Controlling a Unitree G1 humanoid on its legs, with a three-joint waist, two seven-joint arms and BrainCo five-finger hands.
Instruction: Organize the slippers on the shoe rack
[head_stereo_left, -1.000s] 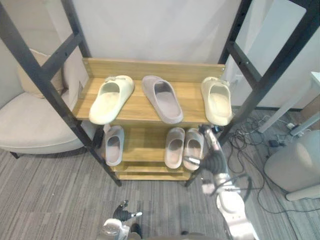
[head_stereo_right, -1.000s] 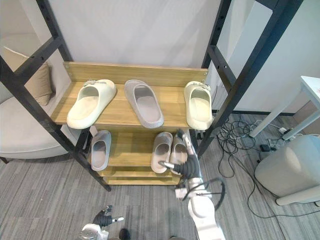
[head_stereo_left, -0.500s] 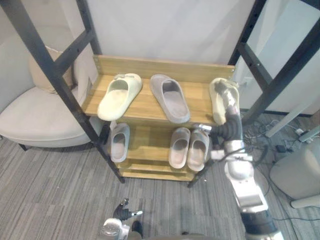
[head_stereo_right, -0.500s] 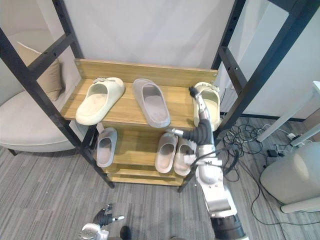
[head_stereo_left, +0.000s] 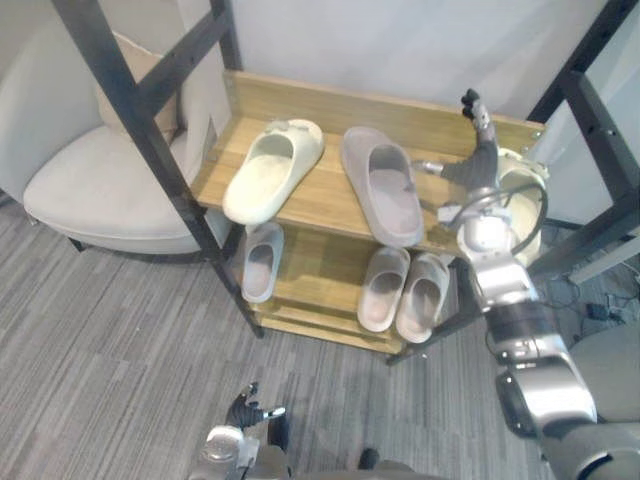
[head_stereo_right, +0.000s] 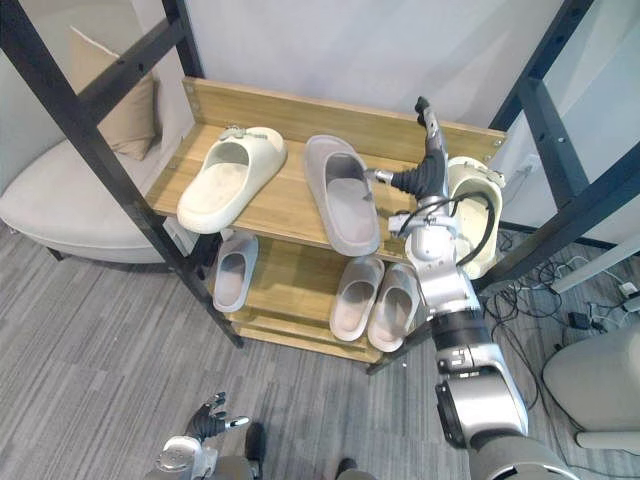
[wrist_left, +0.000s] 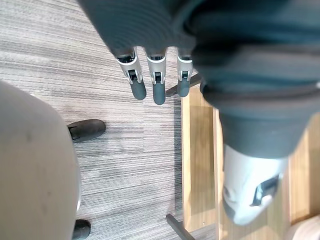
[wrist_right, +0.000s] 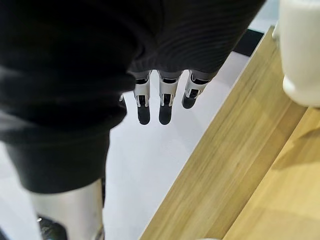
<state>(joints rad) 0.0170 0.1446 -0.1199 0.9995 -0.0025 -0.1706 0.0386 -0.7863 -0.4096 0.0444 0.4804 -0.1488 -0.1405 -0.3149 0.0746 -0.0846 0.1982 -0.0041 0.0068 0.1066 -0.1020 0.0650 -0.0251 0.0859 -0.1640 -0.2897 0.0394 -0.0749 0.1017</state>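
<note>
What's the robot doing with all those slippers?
The robot is tidying slippers on a shoe rack. Its right hand is open above the top shelf, between the grey slipper and the right cream slipper, and it holds nothing. Another cream slipper lies at an angle at the left of that shelf. Three smaller slippers sit on the lower shelf. The left hand hangs open down near the floor.

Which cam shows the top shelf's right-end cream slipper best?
Right eye view: most of the cream slipper shows beside the right hand. Left eye view has it similarly, part-hidden by the arm; right wrist view catches just an edge.
</note>
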